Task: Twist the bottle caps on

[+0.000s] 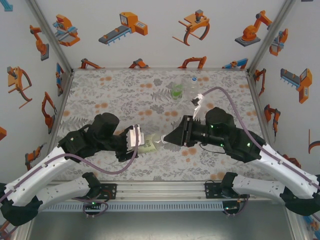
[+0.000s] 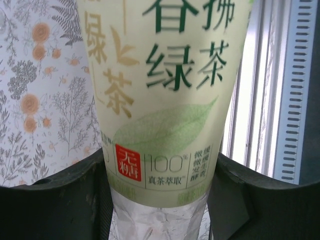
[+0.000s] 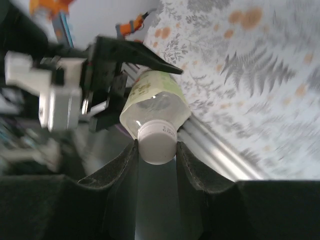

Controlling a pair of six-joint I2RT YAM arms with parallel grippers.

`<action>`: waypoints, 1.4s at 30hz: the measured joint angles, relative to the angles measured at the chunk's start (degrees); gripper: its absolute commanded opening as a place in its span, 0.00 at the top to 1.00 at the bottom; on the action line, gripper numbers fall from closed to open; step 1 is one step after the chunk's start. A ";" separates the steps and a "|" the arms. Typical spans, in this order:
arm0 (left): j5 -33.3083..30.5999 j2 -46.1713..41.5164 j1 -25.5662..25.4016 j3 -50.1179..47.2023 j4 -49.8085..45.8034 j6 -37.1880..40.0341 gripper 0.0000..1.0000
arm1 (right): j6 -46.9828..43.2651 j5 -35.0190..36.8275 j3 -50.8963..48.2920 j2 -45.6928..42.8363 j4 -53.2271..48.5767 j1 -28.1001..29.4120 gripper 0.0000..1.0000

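Note:
A pale yellow-green bottle (image 1: 149, 145) with a green-tea label hangs on its side above the table, between the two arms. My left gripper (image 1: 140, 142) is shut on its body; in the left wrist view the label (image 2: 170, 100) sits between both black fingers (image 2: 60, 195). My right gripper (image 3: 156, 146) is shut on a white bottle cap (image 3: 157, 140), which sits on the bottle's neck (image 3: 152, 107). In the top view the right gripper (image 1: 165, 140) meets the bottle's mouth end.
Two more bottles stand at the back of the table: one with bright green liquid (image 1: 176, 92) and a colourless one (image 1: 192, 85). The aluminium rail (image 1: 160, 189) runs along the near edge, just below the held bottle.

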 measured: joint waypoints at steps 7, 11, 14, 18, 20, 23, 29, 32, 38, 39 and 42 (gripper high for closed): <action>-2.54 1.16 0.02 0.00 -0.57 -0.09 1.00 | 22.73 4.68 -3.80 -0.74 0.02 -0.28 0.75; -2.43 1.14 0.02 0.00 1.62 -0.22 1.00 | 19.43 5.44 1.18 1.36 -2.73 -0.28 0.53; -1.25 1.11 0.02 0.00 3.61 -0.20 1.00 | 11.91 5.55 4.76 2.36 -3.08 -0.26 0.49; 1.20 0.94 0.00 0.00 4.74 -0.11 1.00 | -4.59 3.48 6.71 1.79 -1.40 -0.24 0.44; 2.80 0.94 0.00 0.00 4.74 0.00 1.00 | -14.80 1.05 6.73 1.07 -0.02 -0.24 0.44; 5.35 0.94 0.00 0.02 4.66 0.02 1.00 | -31.30 -4.42 7.15 0.15 0.52 -0.24 0.44; 9.66 1.11 0.00 1.01 3.30 0.02 1.00 | -65.02 -17.35 14.08 2.49 -6.43 -0.24 0.46; 10.95 1.11 0.00 1.55 3.06 0.02 1.00 | -78.53 -21.73 17.66 4.35 -11.10 -0.22 0.46; 12.52 1.11 0.00 1.64 2.73 -0.02 1.00 | -91.80 -24.74 19.19 6.67 -15.82 -0.24 0.47; 12.70 1.11 0.00 1.64 2.73 0.00 1.00 | -92.94 -25.05 19.19 6.97 -16.20 -0.24 0.48; 12.90 1.05 0.00 1.64 2.73 -0.02 1.00 | -94.99 -25.81 19.17 7.21 -16.72 -0.24 0.51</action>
